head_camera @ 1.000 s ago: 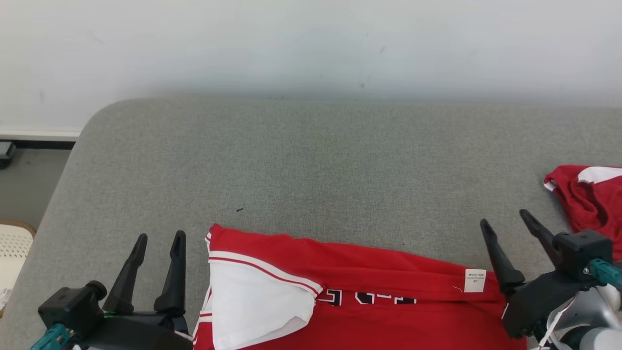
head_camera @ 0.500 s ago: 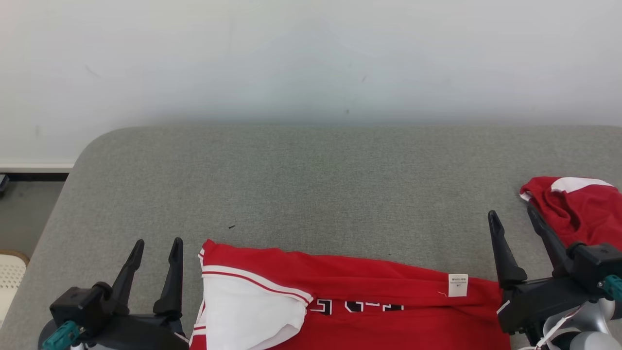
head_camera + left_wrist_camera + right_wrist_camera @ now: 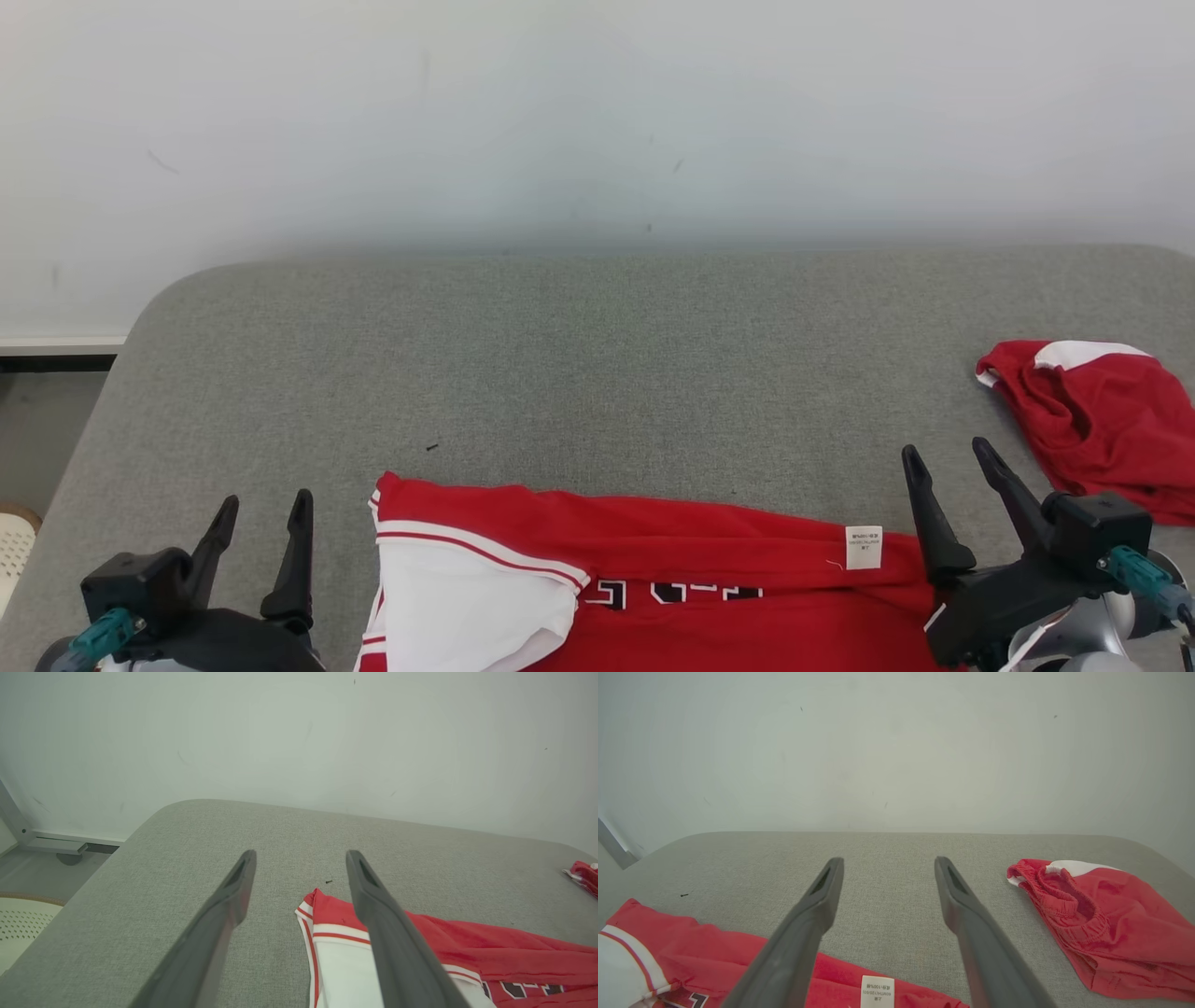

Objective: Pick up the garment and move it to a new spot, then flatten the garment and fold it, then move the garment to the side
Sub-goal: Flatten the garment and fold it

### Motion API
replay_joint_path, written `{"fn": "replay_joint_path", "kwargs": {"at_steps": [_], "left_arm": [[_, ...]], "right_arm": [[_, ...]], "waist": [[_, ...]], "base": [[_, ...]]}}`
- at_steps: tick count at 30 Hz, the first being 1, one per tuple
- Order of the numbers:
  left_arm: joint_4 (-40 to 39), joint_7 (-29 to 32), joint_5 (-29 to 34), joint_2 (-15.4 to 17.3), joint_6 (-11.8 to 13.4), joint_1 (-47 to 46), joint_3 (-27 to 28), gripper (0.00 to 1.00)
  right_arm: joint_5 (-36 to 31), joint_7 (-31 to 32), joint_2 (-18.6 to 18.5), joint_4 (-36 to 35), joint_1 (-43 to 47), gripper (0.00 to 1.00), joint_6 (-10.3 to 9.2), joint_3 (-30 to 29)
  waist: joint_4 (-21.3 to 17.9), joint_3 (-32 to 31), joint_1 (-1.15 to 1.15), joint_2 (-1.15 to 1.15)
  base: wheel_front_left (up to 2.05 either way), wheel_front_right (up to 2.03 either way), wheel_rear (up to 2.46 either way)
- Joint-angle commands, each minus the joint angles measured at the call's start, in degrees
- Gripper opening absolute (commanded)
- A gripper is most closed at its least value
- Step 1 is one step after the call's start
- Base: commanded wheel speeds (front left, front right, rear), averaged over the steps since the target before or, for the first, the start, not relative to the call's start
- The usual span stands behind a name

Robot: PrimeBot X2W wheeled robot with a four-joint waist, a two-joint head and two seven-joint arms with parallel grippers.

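A red garment (image 3: pixel 672 560) with white panels and black lettering lies folded flat along the near edge of the grey table (image 3: pixel 597 373); a white label (image 3: pixel 863 547) shows near its right end. It also appears in the left wrist view (image 3: pixel 467 947) and the right wrist view (image 3: pixel 714 956). My left gripper (image 3: pixel 261 509) stands open just left of the garment, holding nothing. My right gripper (image 3: pixel 948 457) stands open just past the garment's right end, also holding nothing. In each wrist view the two fingers are spread wide above bare cloth surface.
A second red piece of clothing (image 3: pixel 1092 425) with a white patch lies crumpled at the right of the table, also seen as red shorts (image 3: pixel 1092 924). A small dark speck (image 3: pixel 431 447) lies on the table. A white perforated object (image 3: pixel 18 919) stands on the floor at left.
The head camera has tilted up, so the whole scene sits lower in view. Both grippers have drawn back slightly toward me and stay open. The garment lies unmoved.
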Motion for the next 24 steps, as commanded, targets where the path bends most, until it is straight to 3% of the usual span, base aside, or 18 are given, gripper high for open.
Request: {"fn": "replay_joint_path", "kwargs": {"at_steps": [1, 24], "left_arm": [[0.06, 0.06, 0.01, 0.48, -0.2, 0.01, 0.17, 1.0], [-0.99, 0.41, 0.36, 0.26, -0.28, -1.24, -1.44, 1.0]], "right_arm": [[0.21, -0.28, -0.06, 0.12, -0.57, 1.0, -0.09, 0.08], [0.07, 3.13, -0.07, -1.51, -1.61, 1.0, -0.09, -1.62]], "waist": [[-0.01, 0.17, 0.0, 0.0], [0.26, 2.29, 0.0, 0.0]], "base": [[0.0, 0.0, 0.0], [0.0, 0.0, 0.0]]}}
